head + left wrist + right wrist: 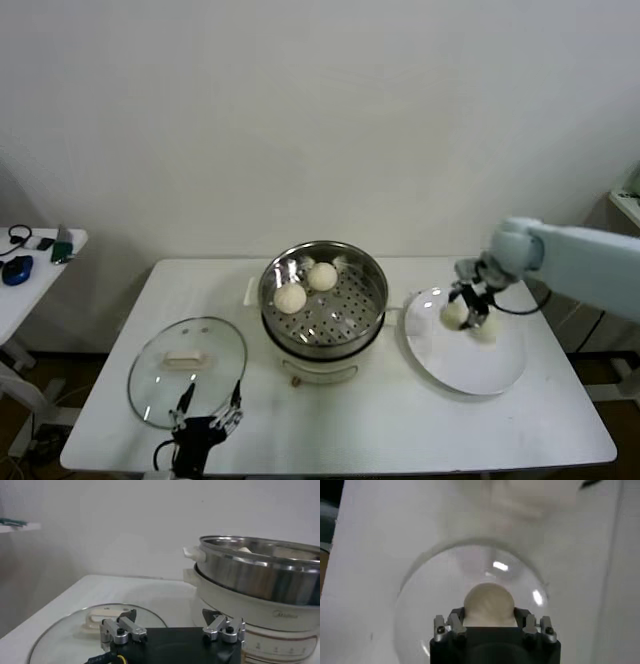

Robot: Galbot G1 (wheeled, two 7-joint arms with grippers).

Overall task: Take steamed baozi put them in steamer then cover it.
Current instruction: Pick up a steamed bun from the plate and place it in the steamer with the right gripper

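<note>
White tabletop (400, 420) carried the steamer (323, 300) with two buns (305, 286); the right gripper (468, 308) pinched a third bun (488, 604) over the plate (470, 368). Left gripper (205, 420) sat spread beside the lid (187, 372).

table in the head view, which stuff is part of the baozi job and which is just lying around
Part of the job:
- two baozi in steamer
- steamer
- one baozi on the plate
- right hand, around another bun
- glass cover, beside left hand

Just lying about:
- side table on the left, with dark small items
</note>
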